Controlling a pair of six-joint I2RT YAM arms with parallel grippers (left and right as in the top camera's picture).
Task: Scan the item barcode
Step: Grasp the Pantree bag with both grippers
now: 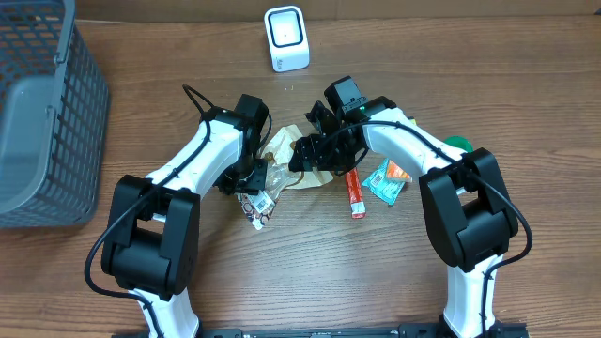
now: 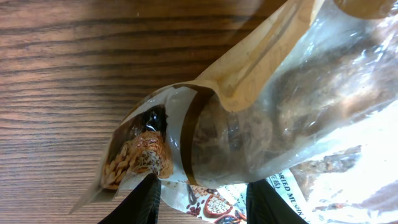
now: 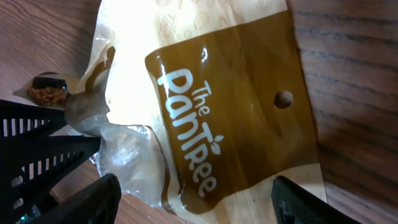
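In the pickup step, the brown-and-cream plastic pouch (image 3: pixel 224 106) is clamped by the left gripper (image 2: pixel 205 190), with the right gripper (image 3: pixel 196 183) released above it; presentation to the far white box-shaped scanner (image 1: pixel 286 38) is judged next.

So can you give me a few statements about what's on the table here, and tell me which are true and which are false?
1. The snack bag is printed "The Pantree". True.
2. The white scanner sits inside the grey basket. False: it stands on the wooden table, apart from the basket.
3. The right claw is wide open over the bag. True.
4. The bag is fully opaque. False: a clear part shows the snacks inside.
5. A red stick packet lies beside a teal packet. True.
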